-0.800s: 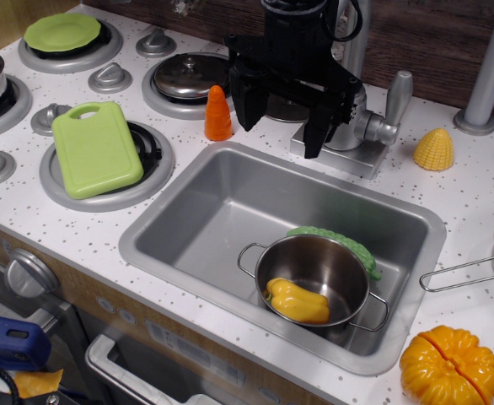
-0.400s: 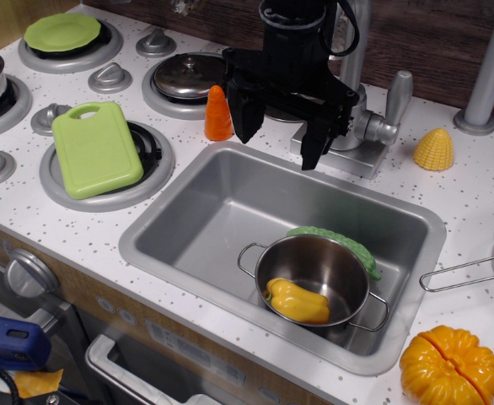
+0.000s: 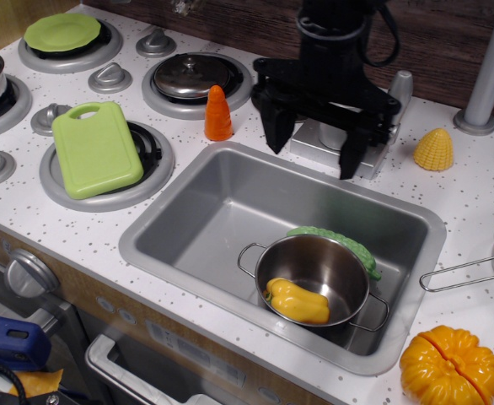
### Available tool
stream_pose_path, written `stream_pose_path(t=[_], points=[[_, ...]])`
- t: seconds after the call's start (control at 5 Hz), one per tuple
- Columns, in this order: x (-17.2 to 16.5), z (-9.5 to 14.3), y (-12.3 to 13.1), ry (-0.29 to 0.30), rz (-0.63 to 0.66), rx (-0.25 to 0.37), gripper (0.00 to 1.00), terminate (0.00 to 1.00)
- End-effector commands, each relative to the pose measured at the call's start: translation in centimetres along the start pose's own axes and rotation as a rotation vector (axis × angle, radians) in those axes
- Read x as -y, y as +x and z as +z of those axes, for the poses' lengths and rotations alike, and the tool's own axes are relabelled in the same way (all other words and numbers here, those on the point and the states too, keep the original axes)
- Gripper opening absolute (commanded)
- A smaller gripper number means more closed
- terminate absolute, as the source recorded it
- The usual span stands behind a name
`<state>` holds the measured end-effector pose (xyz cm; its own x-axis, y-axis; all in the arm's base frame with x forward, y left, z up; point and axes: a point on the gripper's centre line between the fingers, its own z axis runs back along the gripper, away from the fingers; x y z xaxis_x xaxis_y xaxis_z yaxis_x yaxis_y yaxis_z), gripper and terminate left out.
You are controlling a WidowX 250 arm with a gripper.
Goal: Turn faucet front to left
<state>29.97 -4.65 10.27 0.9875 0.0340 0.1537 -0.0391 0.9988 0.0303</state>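
Observation:
The silver-grey faucet (image 3: 331, 135) stands behind the sink (image 3: 222, 211) at the back middle. Most of it is hidden by my arm. Its square base shows between my fingers, and the tip of its side lever (image 3: 401, 86) sticks up to the right. The spout is hidden. My black gripper (image 3: 311, 160) is open and empty, hanging directly in front of the faucet. One finger (image 3: 274, 126) is left of the base and the other (image 3: 351, 152) is at its right front corner. I cannot tell whether they touch it.
An orange carrot (image 3: 218, 114) stands left of the gripper. A yellow corn (image 3: 433, 149) and a grey pole (image 3: 487, 76) are to the right. A steel pot (image 3: 319, 270) with a yellow pepper (image 3: 298, 301) sits in the sink. A green cutting board (image 3: 95, 148) and an orange pumpkin (image 3: 449, 367) are nearby.
My gripper has moved to the right, from covering the faucet's left side to straddling its base. It stays open. The lever is now mostly hidden behind the arm.

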Motion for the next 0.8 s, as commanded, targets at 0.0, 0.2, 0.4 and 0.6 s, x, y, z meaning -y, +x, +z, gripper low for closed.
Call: stream_pose_path(t=[0.0, 0.2, 0.4, 0.6], points=[[1.8, 1.5, 1.6, -0.007, 0.009, 0.144, 1.0, 0.0], [2.4, 1.5, 2.7, -0.01, -0.003, 0.189, 1.0, 0.0], [2.7, 1.4, 3.8, -0.003, -0.036, 0.228, 1.0, 0.0], [2.2, 1.3, 4.6, 0.0, -0.076, 0.248, 1.0, 0.0]])
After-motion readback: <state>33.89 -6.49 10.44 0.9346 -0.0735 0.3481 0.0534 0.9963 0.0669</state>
